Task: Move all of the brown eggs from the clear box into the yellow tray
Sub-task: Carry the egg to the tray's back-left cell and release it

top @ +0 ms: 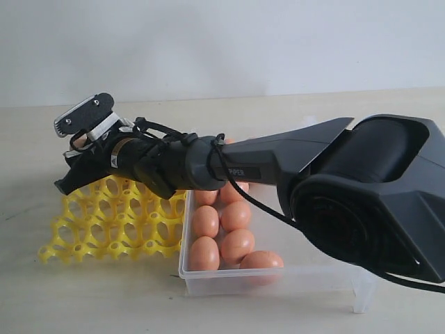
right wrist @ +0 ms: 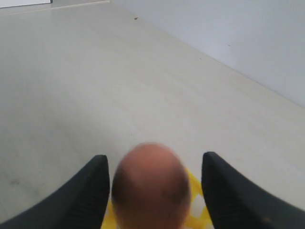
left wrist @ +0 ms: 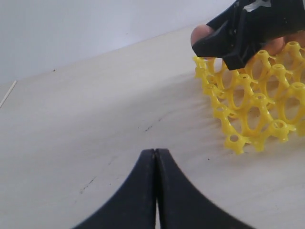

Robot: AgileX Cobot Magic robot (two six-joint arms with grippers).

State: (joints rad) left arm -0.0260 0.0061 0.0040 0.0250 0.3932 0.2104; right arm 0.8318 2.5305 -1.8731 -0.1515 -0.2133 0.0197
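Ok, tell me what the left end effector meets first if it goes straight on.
The way looks free: the left end effector points across table toward the wall, the yellow tray off to one side. Whether it would graze the table first is unclear.

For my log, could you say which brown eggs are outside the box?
The egg in the right gripper over the yellow tray, and those already in it; the others lie in the clear box.

Bright even light, faint soft shadows, nearest egg [right wrist: 151, 186] out of focus
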